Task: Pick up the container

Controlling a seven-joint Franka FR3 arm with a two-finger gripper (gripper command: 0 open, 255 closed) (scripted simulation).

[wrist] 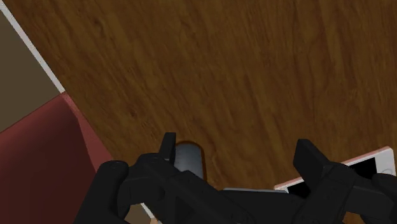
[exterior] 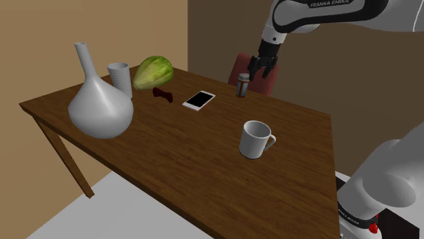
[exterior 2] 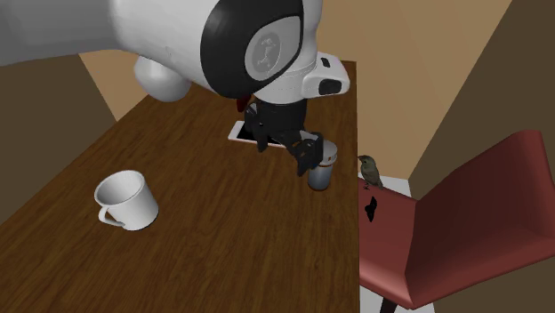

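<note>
**A:** Counts, biggest first?

**B:** One wooden table (exterior: 170,159). One red chair (exterior 2: 462,222), drawn up to its edge. One big grey flask-shaped vase (exterior: 98,107). One green leafy head (exterior: 153,71). One white mug (exterior: 255,139). One ribbed white cup (exterior: 120,78). One phone (exterior: 199,100), lying flat, screen up. One container (exterior: 241,87). One small dark red item (exterior: 162,93); can't tell what it is. One tiny bird figure (exterior 2: 369,169).

**A:** So one of each. Where's the container?

**B:** Upright on the table, near the far edge in the shoulder view. It stands just in front of the chair and to the phone's right in that view, apart from the phone. It's a small grey cylinder with a lid. In the second exterior view the bird is just beside it at the table's edge; on the table or on the chair, can't tell.

**A:** Claw?

**B:** One black gripper (exterior: 261,69), pointing down, right above the container. It's spread wide, the two fingers well apart, and it grips nothing.

**A:** Any contact?

**B:** In the wrist view the container (wrist: 189,159) sits in the gap, close against one finger (wrist: 167,145) and well apart from the other. Whether it touches that finger, can't tell. A corner of the phone shows by the other finger.

**A:** Mug?

**B:** Alone, on the side nearer the stand, well apart from the claw.
</note>
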